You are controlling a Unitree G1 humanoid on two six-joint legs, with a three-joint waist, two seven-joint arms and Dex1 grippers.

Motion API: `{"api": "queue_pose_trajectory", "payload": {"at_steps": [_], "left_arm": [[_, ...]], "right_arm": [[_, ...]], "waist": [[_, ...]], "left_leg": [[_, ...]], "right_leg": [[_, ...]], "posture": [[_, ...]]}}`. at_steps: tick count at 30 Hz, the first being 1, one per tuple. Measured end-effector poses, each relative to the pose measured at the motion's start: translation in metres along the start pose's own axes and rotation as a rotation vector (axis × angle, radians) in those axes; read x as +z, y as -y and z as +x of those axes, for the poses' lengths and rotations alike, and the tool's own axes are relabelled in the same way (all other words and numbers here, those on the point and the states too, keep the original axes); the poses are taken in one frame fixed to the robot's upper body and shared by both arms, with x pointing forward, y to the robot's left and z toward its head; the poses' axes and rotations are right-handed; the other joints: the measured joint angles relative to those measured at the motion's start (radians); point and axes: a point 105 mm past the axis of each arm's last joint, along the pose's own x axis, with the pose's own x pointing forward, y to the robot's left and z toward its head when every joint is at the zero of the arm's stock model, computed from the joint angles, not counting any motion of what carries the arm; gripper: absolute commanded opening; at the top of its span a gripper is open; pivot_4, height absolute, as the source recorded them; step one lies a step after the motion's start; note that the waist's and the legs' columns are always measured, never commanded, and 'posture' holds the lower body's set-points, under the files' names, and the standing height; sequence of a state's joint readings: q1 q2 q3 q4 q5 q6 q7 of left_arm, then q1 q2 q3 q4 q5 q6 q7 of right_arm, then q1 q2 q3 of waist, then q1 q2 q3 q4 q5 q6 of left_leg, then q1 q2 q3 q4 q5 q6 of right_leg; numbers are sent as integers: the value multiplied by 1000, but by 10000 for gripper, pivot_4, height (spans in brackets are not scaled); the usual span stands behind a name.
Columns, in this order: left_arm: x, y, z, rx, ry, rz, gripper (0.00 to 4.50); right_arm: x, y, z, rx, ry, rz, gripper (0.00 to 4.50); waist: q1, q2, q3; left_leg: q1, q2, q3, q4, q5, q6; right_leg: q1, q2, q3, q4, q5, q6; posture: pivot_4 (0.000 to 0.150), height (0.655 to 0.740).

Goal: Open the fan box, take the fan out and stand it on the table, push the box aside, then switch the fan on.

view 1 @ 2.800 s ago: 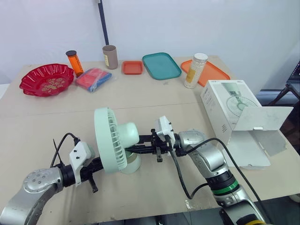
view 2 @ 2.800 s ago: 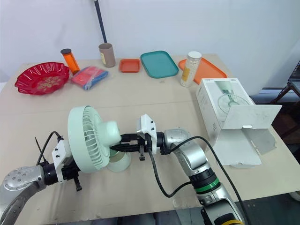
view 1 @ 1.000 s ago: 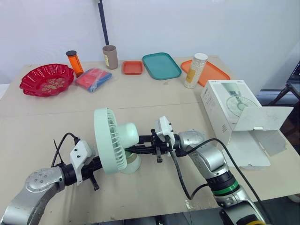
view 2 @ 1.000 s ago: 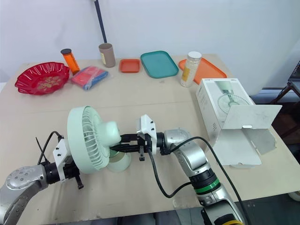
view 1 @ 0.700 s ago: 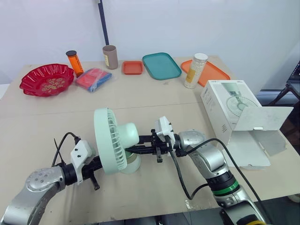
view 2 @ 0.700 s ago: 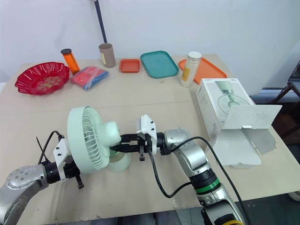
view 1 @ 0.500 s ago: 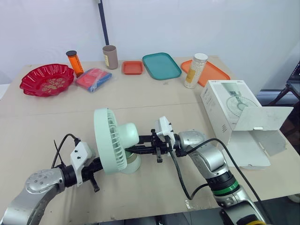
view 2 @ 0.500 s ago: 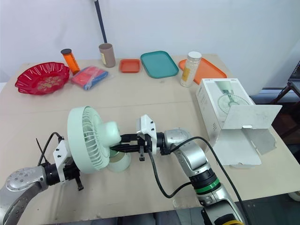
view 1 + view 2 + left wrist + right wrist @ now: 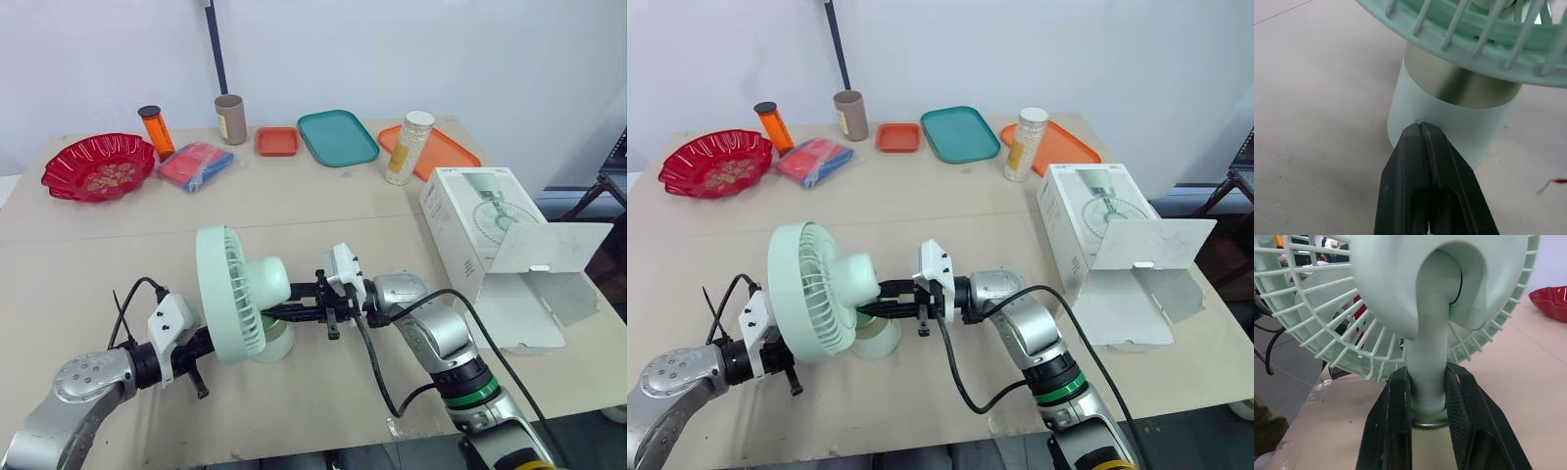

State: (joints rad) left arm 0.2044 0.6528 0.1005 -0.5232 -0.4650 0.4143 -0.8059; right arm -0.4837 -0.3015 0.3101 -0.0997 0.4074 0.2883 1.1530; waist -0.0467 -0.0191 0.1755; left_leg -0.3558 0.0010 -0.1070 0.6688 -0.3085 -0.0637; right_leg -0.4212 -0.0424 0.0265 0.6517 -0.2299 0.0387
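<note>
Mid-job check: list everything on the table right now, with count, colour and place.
fan: 1, mint green, standing front centre
fan box: 1, white, flap open, right side
dish: 1, red, back left
bottle: 1, orange with black cap, back left
packet: 1, red and blue, beside the bottle
tube: 1, brown, back
small tray: 1, orange, back centre
teal tray: 1, right of the small tray
large tray: 1, orange, back right
jar: 1, white lid, by the large tray
table: 1, beige
left gripper: 1, black, shut, tips at the fan's base
right gripper: 1, black, shut on the fan's stem
</note>
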Motion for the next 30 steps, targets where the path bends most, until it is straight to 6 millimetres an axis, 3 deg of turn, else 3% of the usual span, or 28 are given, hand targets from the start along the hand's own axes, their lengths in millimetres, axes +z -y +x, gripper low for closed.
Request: {"api": "queue_pose_trajectory", "payload": {"at_steps": [30], "left_arm": [[0, 0, 1, 2, -2, -19, 634]], "right_arm": [[0, 0, 0, -1, -1, -1, 5770]], "waist": [[0, 0, 0]], "left_leg": [[0, 0, 0, 0, 0, 0]], "right_leg": [[1, 0, 0, 0, 0, 0]], "posture": [[1500, 7400]]}}
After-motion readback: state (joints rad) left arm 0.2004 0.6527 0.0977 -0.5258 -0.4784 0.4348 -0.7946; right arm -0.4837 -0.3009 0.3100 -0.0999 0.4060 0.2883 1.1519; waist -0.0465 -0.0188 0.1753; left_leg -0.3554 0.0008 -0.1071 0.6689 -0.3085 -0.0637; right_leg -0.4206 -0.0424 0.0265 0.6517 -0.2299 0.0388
